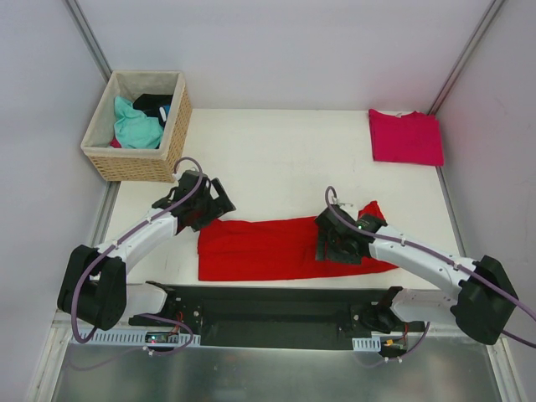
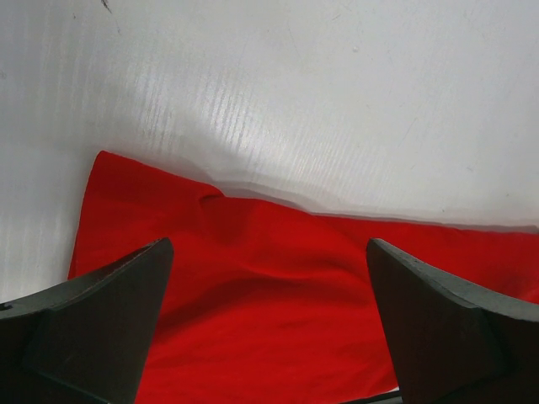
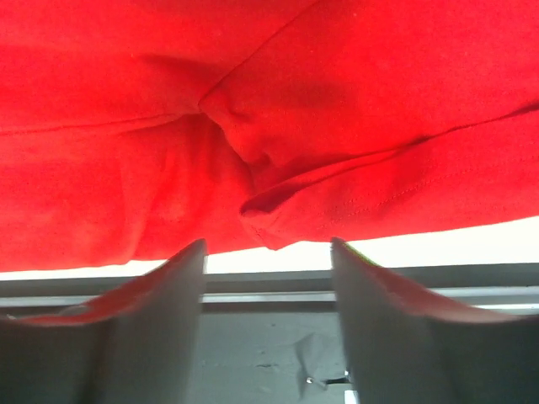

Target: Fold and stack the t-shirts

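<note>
Top external shows one red t-shirt point(image 1: 268, 249), one magenta t-shirt point(image 1: 405, 136).

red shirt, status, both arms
Left gripper open over left end of red shirt; right gripper open at its right end. Shirt half-folded strip. Pink shirt folded far right; nothing blocking.

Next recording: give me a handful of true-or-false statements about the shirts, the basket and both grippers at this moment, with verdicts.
1. The pink shirt lies folded at the far right corner of the table. True.
2. The red shirt is stacked on the pink shirt. False: it lies apart from it, as a long strip near the arms' bases.
3. The left gripper is open by the red shirt's left end. True.
4. The basket is empty. False: it holds a teal cloth and something dark.
5. The right gripper is clamped on the pink shirt. False: it is open, at the red shirt.
</note>
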Tool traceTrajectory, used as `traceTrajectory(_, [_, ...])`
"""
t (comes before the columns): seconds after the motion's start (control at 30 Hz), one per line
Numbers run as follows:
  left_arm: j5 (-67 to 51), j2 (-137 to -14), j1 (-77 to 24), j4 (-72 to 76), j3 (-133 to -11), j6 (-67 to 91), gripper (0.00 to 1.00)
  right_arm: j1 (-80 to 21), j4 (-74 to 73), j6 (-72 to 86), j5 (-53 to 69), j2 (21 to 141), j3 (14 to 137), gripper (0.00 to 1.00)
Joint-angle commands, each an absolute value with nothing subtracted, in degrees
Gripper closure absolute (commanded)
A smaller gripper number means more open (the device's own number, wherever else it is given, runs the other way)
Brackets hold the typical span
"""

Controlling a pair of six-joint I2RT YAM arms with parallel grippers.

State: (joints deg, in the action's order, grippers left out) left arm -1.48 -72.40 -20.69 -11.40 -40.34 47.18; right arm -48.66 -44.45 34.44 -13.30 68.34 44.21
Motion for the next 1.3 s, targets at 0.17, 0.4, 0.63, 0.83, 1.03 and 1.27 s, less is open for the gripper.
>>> traceTrajectory(0.17, [-1.1,-71.8,-21.6,-10.8,-40.6,47.7,0.01,-49.3,-49.2,35.8,-19.7,67.1,47.7,0.09])
traceTrajectory(0.4, [-1.3,-71.2,-21.8,-10.7,-41.6,46.8,0.01,-39.2,-47.5,27.9,-27.4,70.9,53.5,0.05])
traceTrajectory(0.63, [-2.2,-70.2,-21.8,-11.9,-41.8,45.6,0.01,-27.0,-39.6,20.6,-27.5,78.2,60.1,0.04])
traceTrajectory(0.83, [-2.9,-71.0,-21.8,-12.0,-41.0,46.4,0.01,-17.5,-34.8,18.6,-21.7,88.7,65.4,0.04])
traceTrajectory(1.03, [-3.3,-72.6,-21.8,-11.9,-42.0,46.4,0.01,-15.0,-33.7,16.9,-21.0,97.5,71.5,0.04])
traceTrajectory(1.27, [-3.0,-73.5,-21.8,-11.9,-42.4,46.0,0.01,-8.6,-31.8,17.1,-18.6,98.9,70.8,0.07])
